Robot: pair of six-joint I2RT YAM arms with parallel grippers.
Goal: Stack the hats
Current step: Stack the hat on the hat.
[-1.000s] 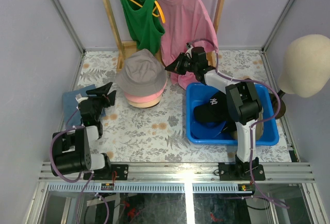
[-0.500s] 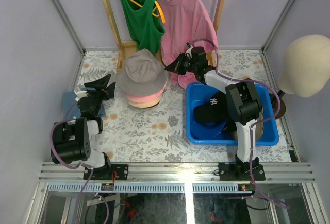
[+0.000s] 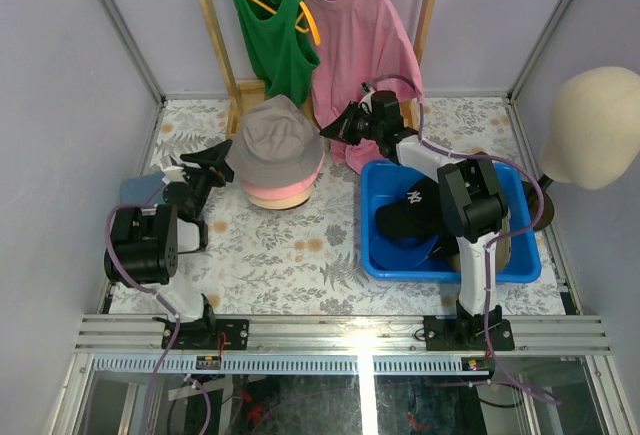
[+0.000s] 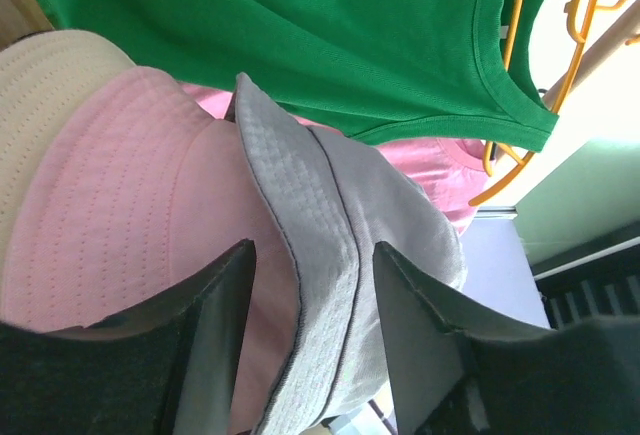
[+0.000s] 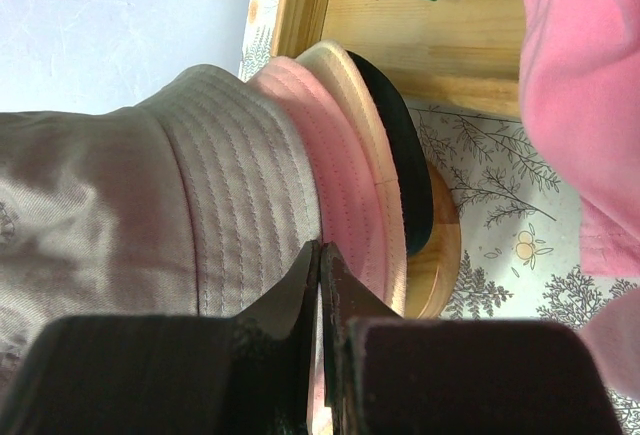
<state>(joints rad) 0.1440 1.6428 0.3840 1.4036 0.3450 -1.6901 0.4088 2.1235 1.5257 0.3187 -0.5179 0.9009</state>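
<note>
**Hat stack at 11 o'clock; left fingers open about the top brim, right fingers shut**

The floral bench [image 3: 300,255] carries most items. At its 12 o'clock edge a pink shirt [image 3: 360,45] and a green shirt [image 3: 265,35] hang from a wooden rack [image 3: 216,50]. A blue bin [image 3: 400,267] sits at 3 to 4 o'clock of the bench centre. A cream mannequin head [image 3: 595,125] stands past the bench edge at 2 o'clock.

The stack of hats [image 3: 275,170] stands at 11 o'clock of the bench centre, just in front of the rack. A grey-taupe bucket hat [image 3: 275,140] is on top. Under it are a pink bucket hat [image 3: 270,192], then a beige bucket hat [image 3: 275,202]. The right wrist view shows a black bucket hat [image 5: 400,145] lowest, resting on a wooden disc [image 5: 440,255].

A black cap [image 3: 405,215] with a white logo lies inside the bin. A flat blue item [image 3: 138,190] lies on the bench at 9 o'clock, partly hidden by the left arm.

The left fingers [image 3: 222,155] are at 9 o'clock of the stack, partly open. The edge of the grey-taupe brim runs between them with a gap on each side, so nothing is clamped.

The right fingers [image 3: 325,132] are at 3 o'clock of the stack, pressed fully together and holding nothing. Their tip is just beside the grey-taupe and pink hats; contact cannot be confirmed.
</note>
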